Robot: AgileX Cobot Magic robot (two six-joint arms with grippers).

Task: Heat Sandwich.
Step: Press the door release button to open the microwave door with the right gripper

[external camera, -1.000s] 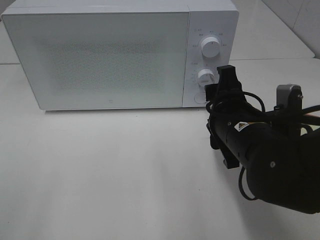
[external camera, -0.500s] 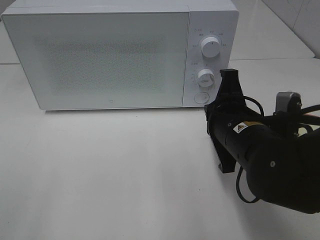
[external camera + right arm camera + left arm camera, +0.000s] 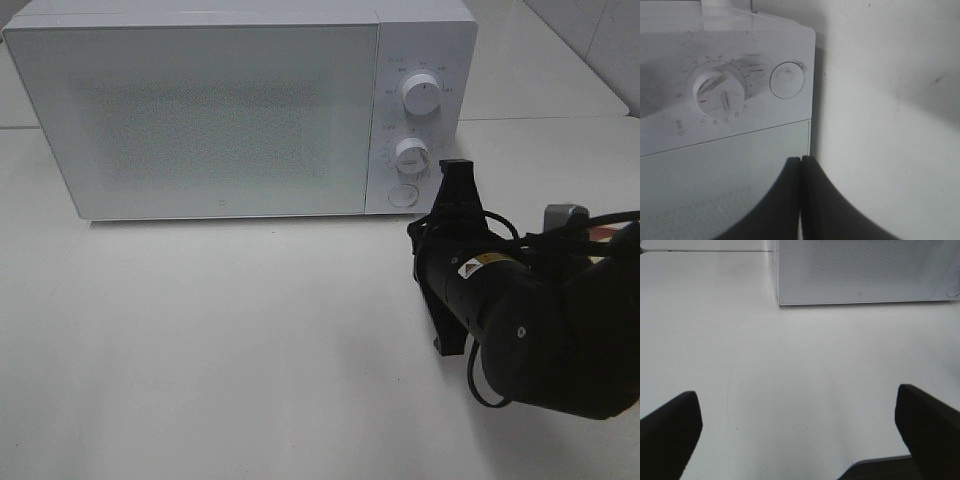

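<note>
The sandwich is out of view. The white microwave (image 3: 200,110) stands at the back of the table with its door closed. My right gripper (image 3: 457,172) is shut with nothing between its fingers. It hovers just in front of the control panel's lower right corner, a little apart from the round button (image 3: 402,194). In the right wrist view the shut fingertips (image 3: 801,162) point at the seam below the lower knob (image 3: 720,92) and the round button (image 3: 786,79). My left gripper (image 3: 799,430) is open and empty over bare table, away from the microwave (image 3: 860,270).
The control panel carries an upper knob (image 3: 419,96) and a lower knob (image 3: 411,154). The right arm's black body (image 3: 540,330) fills the front right of the white table (image 3: 220,340). A tiled surface lies behind the microwave.
The right gripper's fingers have closed, and it has drawn back from the lower knob toward the table's front. The left gripper has not changed.
</note>
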